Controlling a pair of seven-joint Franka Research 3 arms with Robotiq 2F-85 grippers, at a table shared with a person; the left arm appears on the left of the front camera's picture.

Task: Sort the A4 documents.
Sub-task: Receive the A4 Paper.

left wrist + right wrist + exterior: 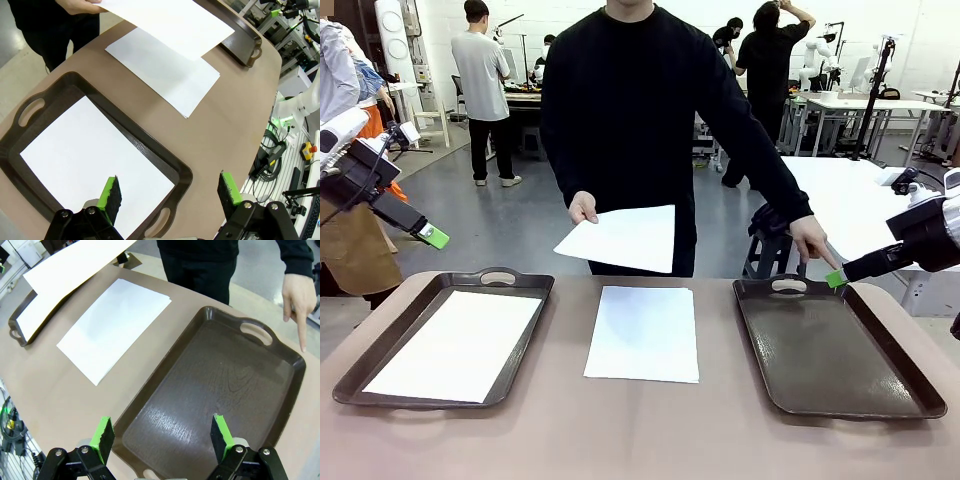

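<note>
Currently a person's hand (582, 208) pinches the held sheet (620, 238), thin white paper, above the middle sheet (642, 333) on the matte brown table (640, 430); left gripper (170, 187), right gripper (162, 430) gape.

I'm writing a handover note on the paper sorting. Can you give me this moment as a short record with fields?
left tray: holds first A4 sheet
table middle: second A4 sheet lies flat between the trays
right tray: no sheet in it
person: one hand holds third A4 sheet in the air; other hand points at right tray
left gripper: open, raised, aimed at left tray
right gripper: open, raised, aimed at right tray
</note>
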